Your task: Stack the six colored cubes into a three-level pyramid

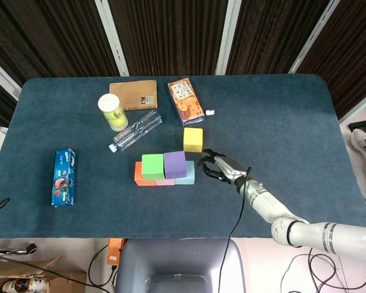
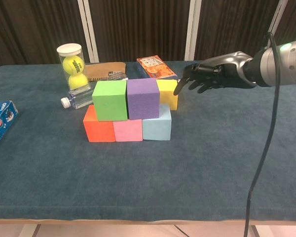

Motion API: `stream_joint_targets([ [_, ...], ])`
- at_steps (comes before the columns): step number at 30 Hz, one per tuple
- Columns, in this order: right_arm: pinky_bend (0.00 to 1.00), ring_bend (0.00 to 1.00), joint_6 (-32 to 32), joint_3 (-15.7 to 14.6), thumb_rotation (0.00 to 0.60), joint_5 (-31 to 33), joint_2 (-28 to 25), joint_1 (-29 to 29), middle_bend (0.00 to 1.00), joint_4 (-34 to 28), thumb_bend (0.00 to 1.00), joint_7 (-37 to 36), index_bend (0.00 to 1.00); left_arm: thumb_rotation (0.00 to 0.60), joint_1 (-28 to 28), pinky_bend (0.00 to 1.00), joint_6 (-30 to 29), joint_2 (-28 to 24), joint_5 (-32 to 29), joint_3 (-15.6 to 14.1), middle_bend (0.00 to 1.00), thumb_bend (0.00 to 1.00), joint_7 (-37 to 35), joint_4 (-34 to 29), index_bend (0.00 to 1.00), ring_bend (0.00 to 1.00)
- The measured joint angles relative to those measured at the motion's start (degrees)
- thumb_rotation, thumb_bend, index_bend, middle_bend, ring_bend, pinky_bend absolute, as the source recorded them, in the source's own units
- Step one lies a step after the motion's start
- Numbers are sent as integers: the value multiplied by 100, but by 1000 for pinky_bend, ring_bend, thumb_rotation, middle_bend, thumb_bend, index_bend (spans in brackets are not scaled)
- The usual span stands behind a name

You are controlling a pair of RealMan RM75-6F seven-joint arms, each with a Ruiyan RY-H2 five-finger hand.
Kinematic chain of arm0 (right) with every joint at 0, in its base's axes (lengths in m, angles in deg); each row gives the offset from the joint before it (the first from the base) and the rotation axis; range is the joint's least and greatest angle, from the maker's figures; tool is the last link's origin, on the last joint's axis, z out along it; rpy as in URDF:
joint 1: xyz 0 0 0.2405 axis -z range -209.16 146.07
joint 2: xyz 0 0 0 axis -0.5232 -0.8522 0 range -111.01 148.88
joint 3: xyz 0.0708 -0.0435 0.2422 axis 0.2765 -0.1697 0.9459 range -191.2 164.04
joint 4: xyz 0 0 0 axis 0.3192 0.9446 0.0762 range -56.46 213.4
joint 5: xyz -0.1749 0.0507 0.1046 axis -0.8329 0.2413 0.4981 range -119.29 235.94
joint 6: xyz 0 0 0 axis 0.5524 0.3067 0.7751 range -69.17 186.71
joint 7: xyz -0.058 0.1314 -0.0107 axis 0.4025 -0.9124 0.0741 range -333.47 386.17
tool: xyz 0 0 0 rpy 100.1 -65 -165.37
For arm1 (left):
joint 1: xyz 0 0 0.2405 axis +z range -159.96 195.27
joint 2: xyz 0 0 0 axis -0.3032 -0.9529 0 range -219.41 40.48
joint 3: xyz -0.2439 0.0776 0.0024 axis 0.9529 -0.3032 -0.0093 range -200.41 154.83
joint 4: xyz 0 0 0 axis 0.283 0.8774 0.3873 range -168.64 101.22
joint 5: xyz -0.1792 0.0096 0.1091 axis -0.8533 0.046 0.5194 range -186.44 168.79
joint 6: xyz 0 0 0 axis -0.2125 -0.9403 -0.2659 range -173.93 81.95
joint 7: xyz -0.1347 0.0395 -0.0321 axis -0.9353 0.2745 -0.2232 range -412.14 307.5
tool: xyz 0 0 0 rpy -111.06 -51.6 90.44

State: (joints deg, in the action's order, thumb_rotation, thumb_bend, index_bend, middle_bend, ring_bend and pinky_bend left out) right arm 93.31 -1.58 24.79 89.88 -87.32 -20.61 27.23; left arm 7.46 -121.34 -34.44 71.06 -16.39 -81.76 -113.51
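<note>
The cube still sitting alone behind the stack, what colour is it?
Yellow; the head view shows it best.

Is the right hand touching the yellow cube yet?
Apart. In the head view, blue table shows between the right hand and the yellow cube; the chest view only overlaps them.
</note>
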Motion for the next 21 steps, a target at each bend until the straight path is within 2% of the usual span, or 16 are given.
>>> stream_joint_targets([
  [21,0,0,-51,-119,74,42,230,-228,0,76,574,-217,282,464,47,51,-37,34,53,-20,182,40,-177,135,211,64],
])
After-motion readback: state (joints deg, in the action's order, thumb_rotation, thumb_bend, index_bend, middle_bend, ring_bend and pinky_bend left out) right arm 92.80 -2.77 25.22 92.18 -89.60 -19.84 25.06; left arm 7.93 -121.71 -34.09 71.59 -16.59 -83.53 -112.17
